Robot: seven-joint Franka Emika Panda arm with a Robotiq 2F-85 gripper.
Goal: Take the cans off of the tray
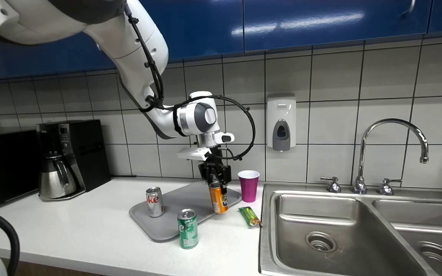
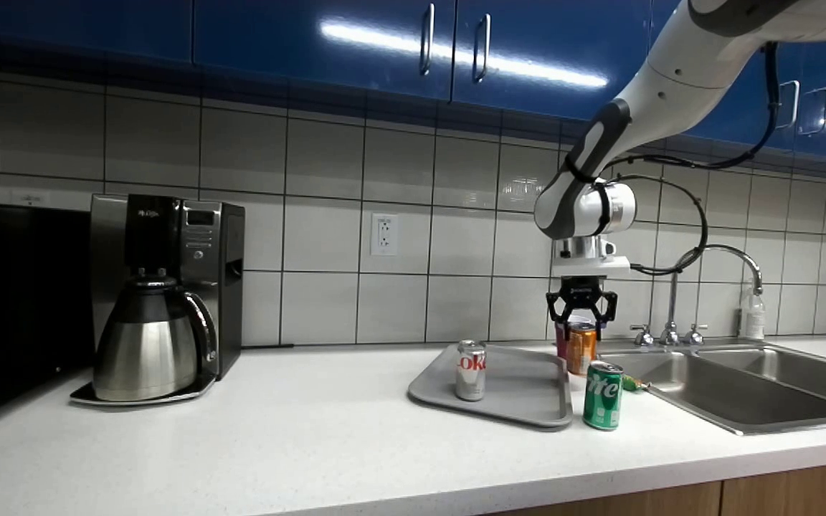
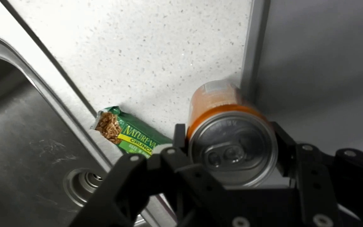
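White tabletop (image 1: 90, 230) against a tiled wall (image 1: 336, 122), steel sink (image 1: 269, 230) at one side. Gripper (image 2: 583, 330) pinching the orange can (image 1: 218, 199) near its top; can is just past the tray (image 1: 186, 197) edge, sink side, over the tabletop. Can't tell if its base touches down. Silver can (image 1: 155, 201) upright on the tray. Green can (image 1: 187, 230) upright on the tabletop, just beside a tray corner. Magenta cup (image 1: 249, 186) near the tray, snack bar (image 3: 140, 132) between tray and sink. Coffee maker (image 2: 201, 276) well apart from the tray.
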